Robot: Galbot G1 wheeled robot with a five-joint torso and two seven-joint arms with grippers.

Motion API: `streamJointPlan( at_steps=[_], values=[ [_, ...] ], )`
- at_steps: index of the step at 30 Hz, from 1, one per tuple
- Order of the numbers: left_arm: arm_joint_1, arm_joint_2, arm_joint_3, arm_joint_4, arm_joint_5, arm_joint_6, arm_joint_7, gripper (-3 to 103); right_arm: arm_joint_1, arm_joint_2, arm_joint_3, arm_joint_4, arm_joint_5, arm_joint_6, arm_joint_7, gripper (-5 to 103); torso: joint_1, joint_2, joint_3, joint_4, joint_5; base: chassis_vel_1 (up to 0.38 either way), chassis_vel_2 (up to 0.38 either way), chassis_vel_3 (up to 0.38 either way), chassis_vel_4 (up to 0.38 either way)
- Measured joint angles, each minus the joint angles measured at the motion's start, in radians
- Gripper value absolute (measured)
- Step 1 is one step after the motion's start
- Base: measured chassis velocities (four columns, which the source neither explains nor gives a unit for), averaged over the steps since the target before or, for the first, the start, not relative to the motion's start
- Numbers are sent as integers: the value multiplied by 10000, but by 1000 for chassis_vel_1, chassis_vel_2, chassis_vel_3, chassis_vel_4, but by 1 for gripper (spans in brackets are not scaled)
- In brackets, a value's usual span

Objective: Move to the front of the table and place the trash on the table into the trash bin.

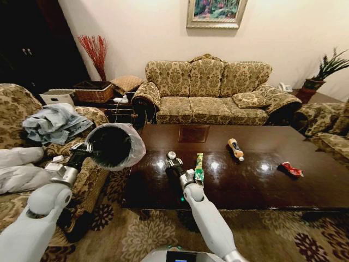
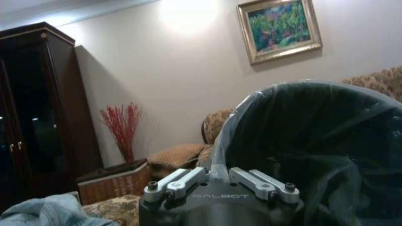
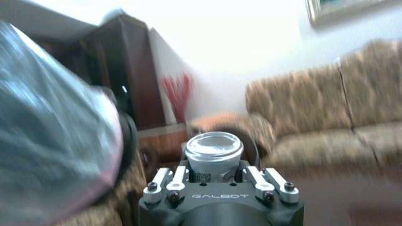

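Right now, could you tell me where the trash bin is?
In the head view, the trash bin is held up by the left gripper, tipped beside the table's left end.

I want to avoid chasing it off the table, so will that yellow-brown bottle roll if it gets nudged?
Probably. The yellow-brown bottle lies on its side on the glossy table, so a sideways nudge would likely roll it. It looks small and light, and the slick top may let it slide.

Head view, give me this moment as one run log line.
left hand: holds trash bin tilted beside table | right hand: grips white-capped bottle | on table: green-and-yellow wrapper, yellow-brown bottle, red wrapper
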Motion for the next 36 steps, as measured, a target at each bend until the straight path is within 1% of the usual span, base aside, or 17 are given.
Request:
streamJointPlan(
  at_steps=[1,2,3,4,5,6,7,8,10,14,19,23,28,31,33,35,36],
  values=[
    [-40,189,43,140,-42,0,28,2,-276,-237,165,644,166,217,-479,38,0,0,0,1,0,0,0,0,0],
    [-61,306,69,204,-80,1,51,2,-383,-324,220,902,279,293,-693,38,0,0,0,1,1,0,0,0,0],
    [-127,655,163,390,-191,6,92,2,-681,-686,470,1772,821,526,-1608,38,0,0,0,0,2,0,0,0,0],
    [-127,655,163,390,-191,6,92,2,-681,-686,470,1772,821,526,-1608,38,0,0,0,0,2,0,0,0,0],
    [-164,876,238,484,-216,-5,102,2,-845,-900,631,2331,1335,648,-2346,38,0,0,-1,-2,0,0,0,0,0],
    [-174,1140,362,528,-216,-40,123,2,-1061,-1131,721,3153,2058,743,-3404,38,0,0,-1,-2,3,0,0,0,0],
    [-159,1277,477,488,-230,-42,131,2,-1191,-1290,709,3745,2543,752,-4005,38,0,0,-1,-2,4,0,0,0,0],
    [-159,1277,477,488,-230,-42,131,2,-1191,-1290,709,3745,2543,752,-4005,38,0,0,-1,-2,4,0,0,0,0],
    [-114,1438,764,217,-229,20,220,2,-1359,-1495,465,4707,3142,674,-4839,38,-1,0,-1,-1,1,0,0,0,0],
    [-35,1551,1156,-161,-241,165,260,2,-1230,-1637,-48,5181,3331,478,-5241,38,-1,1,-2,-1,0,0,0,0,0],
    [149,1672,1329,-568,-335,318,319,2,-689,-1645,-766,4864,3221,539,-5195,38,0,0,-1,1,-1,0,0,0,0],
    [397,1780,1307,-1058,-593,485,338,2,22,-1309,-1347,4047,2625,774,-5164,38,-1,0,-1,1,2,0,0,0,0],
    [616,1742,1161,-1487,-674,554,351,2,570,-863,-1889,3064,2024,962,-4769,37,0,0,0,2,-1,0,0,0,0],
    [673,1648,1157,-1565,-689,576,359,2,704,-660,-2104,2833,1827,979,-4625,52,0,1,0,1,0,0,0,0,0],
    [687,1628,1163,-1582,-695,581,357,2,728,-629,-2129,2799,1790,979,-4592,52,0,0,-1,2,0,0,0,0,0],
    [722,1552,1177,-1665,-712,630,358,2,788,-573,-2184,2730,1734,979,-4496,63,0,0,0,1,-1,0,0,0,0],
    [722,1552,1177,-1665,-712,630,358,2,788,-573,-2184,2730,1734,979,-4496,63,0,0,0,1,-1,0,0,0,0]
  ],
)
